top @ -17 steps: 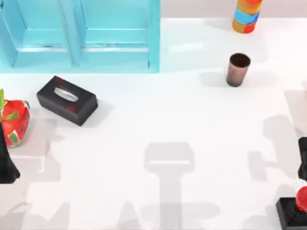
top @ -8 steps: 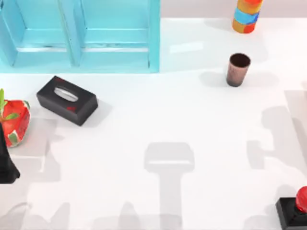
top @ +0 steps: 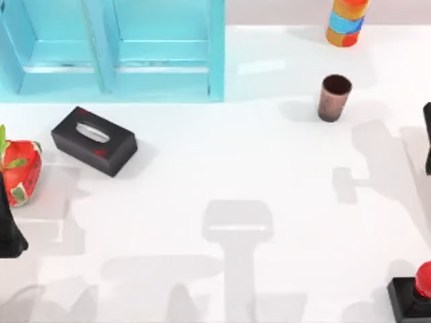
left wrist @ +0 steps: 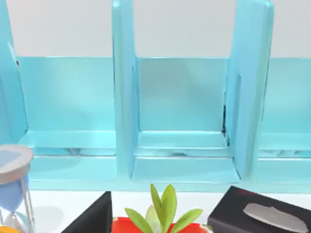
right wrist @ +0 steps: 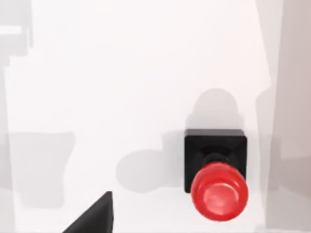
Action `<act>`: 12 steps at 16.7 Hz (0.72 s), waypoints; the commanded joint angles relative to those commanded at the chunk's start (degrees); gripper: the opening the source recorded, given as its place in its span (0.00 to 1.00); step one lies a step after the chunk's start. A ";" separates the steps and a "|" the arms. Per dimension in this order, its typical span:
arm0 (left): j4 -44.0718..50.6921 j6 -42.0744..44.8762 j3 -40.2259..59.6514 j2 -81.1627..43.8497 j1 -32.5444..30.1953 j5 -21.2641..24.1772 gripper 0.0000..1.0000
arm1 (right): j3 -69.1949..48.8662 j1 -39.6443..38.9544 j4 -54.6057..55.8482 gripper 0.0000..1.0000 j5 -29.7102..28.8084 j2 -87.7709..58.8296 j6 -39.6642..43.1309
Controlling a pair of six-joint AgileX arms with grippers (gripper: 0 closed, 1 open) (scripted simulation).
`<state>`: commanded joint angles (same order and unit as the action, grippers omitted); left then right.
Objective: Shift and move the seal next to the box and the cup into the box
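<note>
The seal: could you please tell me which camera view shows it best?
The right wrist view: the seal appears whole, its black square base and red knob seen from above on the white table. The top view catches it cropped at the bottom right corner.

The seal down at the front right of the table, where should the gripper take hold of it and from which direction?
Judging from its pose, grip the seal by the red knob, coming straight down from above. It stands upright on its square black base, with the round knob on top and open table all round it. The right arm, at the table's right edge, is the nearer one.
</note>
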<state>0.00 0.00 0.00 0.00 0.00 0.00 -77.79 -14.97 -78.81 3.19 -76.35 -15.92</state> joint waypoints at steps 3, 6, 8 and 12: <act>0.00 0.00 0.00 0.00 0.00 0.00 1.00 | -14.53 0.24 -1.18 1.00 -1.05 -14.32 0.22; 0.00 0.00 0.00 0.00 0.00 0.00 1.00 | -31.98 0.53 -1.85 1.00 -2.14 -31.36 0.54; 0.00 0.00 0.00 0.00 0.00 0.00 1.00 | -43.06 0.76 -2.17 1.00 -2.91 -42.32 0.79; 0.00 0.00 0.00 0.00 0.00 0.00 1.00 | -60.06 1.43 -2.39 1.00 -4.68 -59.39 1.41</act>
<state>0.00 0.00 0.00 0.00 0.00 0.00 -137.84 -13.54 -81.19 -1.49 -135.74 -14.51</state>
